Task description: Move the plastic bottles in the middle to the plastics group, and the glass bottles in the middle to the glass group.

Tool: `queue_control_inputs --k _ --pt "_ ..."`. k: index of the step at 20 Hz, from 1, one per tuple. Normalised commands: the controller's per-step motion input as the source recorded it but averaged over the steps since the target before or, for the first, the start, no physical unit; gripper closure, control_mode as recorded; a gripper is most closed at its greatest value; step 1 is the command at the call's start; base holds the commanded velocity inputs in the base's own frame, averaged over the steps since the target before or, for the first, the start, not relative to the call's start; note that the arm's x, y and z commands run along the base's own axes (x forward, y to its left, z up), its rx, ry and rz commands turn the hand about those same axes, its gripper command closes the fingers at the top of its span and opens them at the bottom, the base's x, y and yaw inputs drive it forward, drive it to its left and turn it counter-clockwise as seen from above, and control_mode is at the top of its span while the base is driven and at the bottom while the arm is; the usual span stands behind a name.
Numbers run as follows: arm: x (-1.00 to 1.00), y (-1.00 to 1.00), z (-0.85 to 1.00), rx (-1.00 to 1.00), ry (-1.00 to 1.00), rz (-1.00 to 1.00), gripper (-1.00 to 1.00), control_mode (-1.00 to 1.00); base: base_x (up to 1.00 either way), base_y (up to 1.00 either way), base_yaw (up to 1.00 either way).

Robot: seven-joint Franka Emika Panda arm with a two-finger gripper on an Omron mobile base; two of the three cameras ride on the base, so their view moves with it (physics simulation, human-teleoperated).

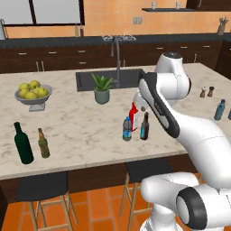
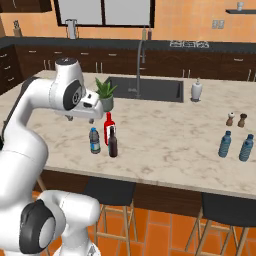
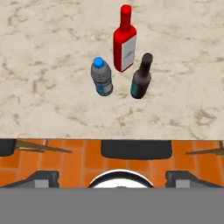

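Three bottles stand close together in the middle of the counter: a stubby clear-bluish plastic bottle (image 3: 102, 77) (image 1: 127, 129) (image 2: 94, 141), a slim red glass bottle (image 3: 124, 42) (image 2: 108, 127) with a white label, and a dark brown glass bottle (image 3: 141, 78) (image 1: 145, 126) (image 2: 113, 143). My gripper (image 2: 81, 119) (image 3: 113, 177) is open and empty. It hovers above the counter's near edge, on the near side of the three bottles. The glass group, a tall green wine bottle (image 1: 23, 143) and a small olive-amber bottle (image 1: 43, 143), stands at the left end. The plastics group, two blue bottles (image 2: 225, 144) (image 2: 246, 147), stands at the right end.
A bowl of fruit (image 1: 33, 92), a potted plant (image 1: 102, 88) and the sink (image 1: 88, 80) with its faucet lie beyond the bottles. Salt and pepper shakers (image 2: 236, 120) and a soap dispenser (image 2: 197, 90) stand on the right. Dark stools (image 3: 135, 148) sit under the near edge.
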Motion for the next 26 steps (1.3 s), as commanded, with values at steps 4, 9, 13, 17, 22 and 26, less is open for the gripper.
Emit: queue_control_inputs --k 4,9,13,17,22,26 --pt "0.55 0.36 -0.31 -0.05 0.11 -0.11 -1.0 -1.0 0.0 0.0 0.0" --pt "0.59 0.03 -0.27 -0.1 0.15 0.0 -1.0 -1.0 0.0 0.0 0.0" --pt "0.52 0.0 -0.3 -0.04 0.02 0.0 -1.0 -1.0 0.0 0.0 0.0" --pt "0.39 0.08 -0.38 0.0 -0.03 0.0 -1.0 -1.0 0.0 0.0 0.0" --pt "0.46 0.21 -0.42 0.02 -0.01 0.0 -1.0 -1.0 0.0 0.0 0.0" --pt "0.37 0.15 -0.4 0.0 0.0 0.0 -1.0 -1.0 0.0 0.0 0.0"
